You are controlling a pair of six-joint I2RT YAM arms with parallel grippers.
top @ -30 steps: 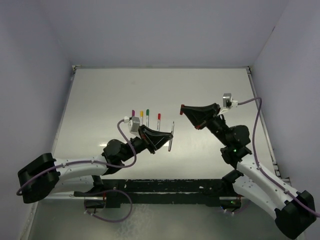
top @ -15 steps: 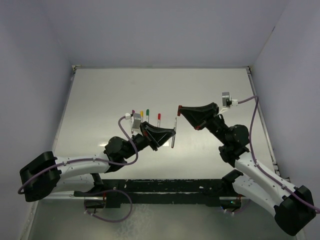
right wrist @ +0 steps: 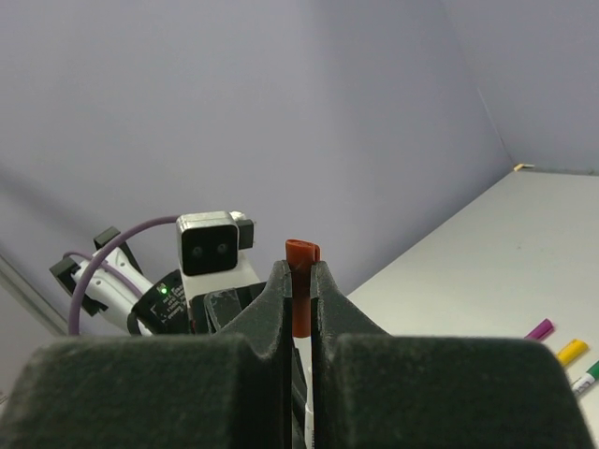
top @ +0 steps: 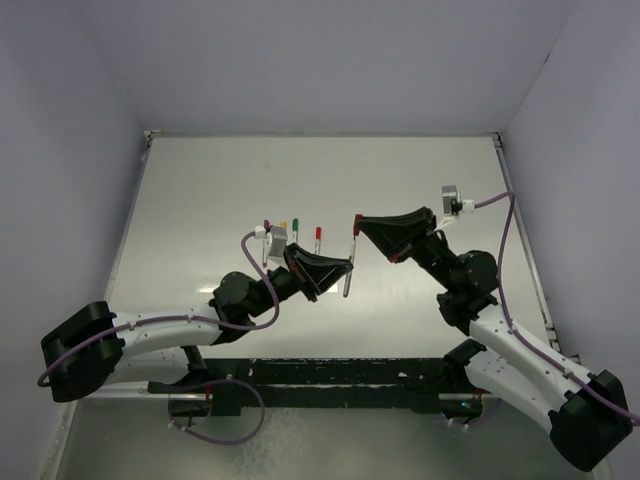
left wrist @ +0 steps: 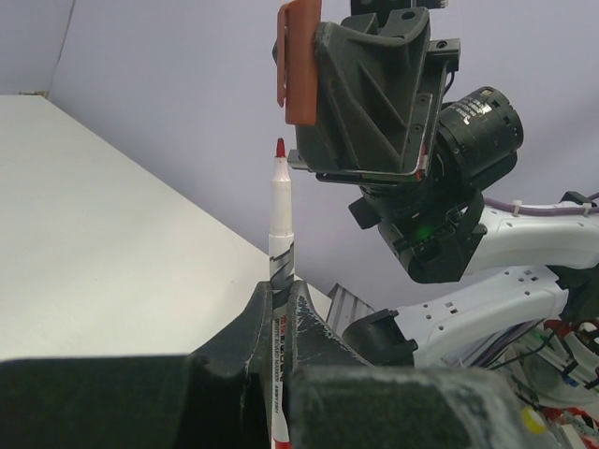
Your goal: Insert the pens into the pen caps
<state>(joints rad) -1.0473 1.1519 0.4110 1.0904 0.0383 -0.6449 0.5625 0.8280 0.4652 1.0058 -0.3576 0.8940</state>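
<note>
Above the table, left tool: pinching the red-tipped pen upright.
Right tool: clamped on the red cap, just above the pen's tip, apart.
Other pens: on the table behind, seemingly capped.

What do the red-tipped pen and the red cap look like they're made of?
Slim white red-tipped pen: likely smooth plastic, with a printed label on the barrel; the tip may be felt, too small to tell. Short red cap: likely opaque moulded plastic, evenly coloured with a dull sheen.
</note>
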